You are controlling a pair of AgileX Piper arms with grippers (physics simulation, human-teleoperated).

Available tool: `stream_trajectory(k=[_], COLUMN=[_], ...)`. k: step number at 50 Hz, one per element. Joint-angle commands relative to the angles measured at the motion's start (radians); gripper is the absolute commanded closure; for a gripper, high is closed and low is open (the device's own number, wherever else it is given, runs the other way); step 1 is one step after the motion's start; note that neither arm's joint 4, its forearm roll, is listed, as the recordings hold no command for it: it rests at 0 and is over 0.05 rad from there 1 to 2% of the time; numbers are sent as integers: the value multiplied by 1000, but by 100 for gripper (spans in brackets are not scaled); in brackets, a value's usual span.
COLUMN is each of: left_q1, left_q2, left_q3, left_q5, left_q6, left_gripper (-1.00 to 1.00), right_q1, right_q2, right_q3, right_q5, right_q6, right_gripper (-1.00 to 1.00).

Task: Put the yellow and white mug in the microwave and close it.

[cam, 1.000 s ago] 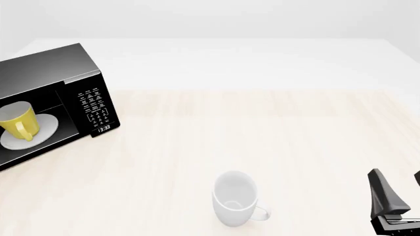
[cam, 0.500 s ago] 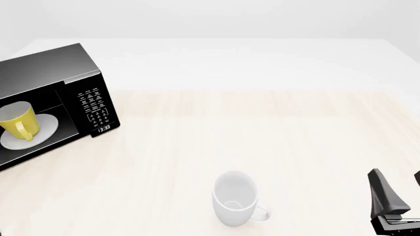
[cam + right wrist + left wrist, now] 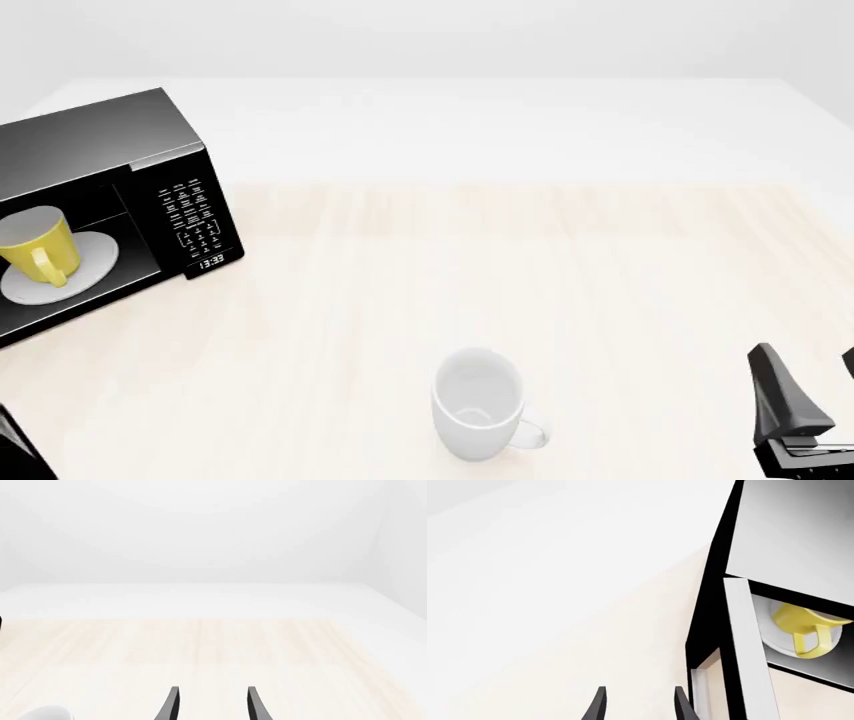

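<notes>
Finding the yellow mug (image 3: 34, 248) already sitting upright on the white plate (image 3: 91, 262) inside the microwave (image 3: 94, 140), handle turned toward the open front. Judging the placing part done and only the closing left.

Seeing the door (image 3: 744, 650) hanging open, swung out on the microwave's left side and falling outside the front view. Catching it nearly edge-on in the left wrist view, as a pale slab running away from the camera, with the mug showing in the opening beyond it.

Holding the left gripper (image 3: 639, 700) empty, fingers parted, nothing between them. Hovering just beside the door on its outer side, not touching it as far as the frames show. Pointing roughly along the door's long edge rather than square to its face. Showing in the front view only as a dark sliver at the lower left corner, near the microwave.

Resting the right gripper (image 3: 212, 700) low at the far right of the table (image 3: 534, 260), likewise parted and empty, well apart from the microwave, with a plain white mug (image 3: 477, 400) between the two.

Reckoning the left arm far the nearer for the push. Expecting a sideways sweep against the door's outer face, toward the mug and the opening, swinging the slab round on its hinge. Watching for the fingers slipping past the edge instead of bearing on the face.
</notes>
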Motion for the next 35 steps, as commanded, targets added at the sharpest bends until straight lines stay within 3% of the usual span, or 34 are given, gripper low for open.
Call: stream_trajectory(k=[1, 35], left_q1=[-59, -162], left_q2=[11, 62], left_q3=[2, -17], left_q5=[18, 17], left_q6=[-21, -69], left_gripper=[-100, -100], right_q1=[0, 0], right_q2=[0, 0], right_q3=[0, 0], right_q5=[0, 0], right_q6=[0, 0], right_gripper=[-100, -100])
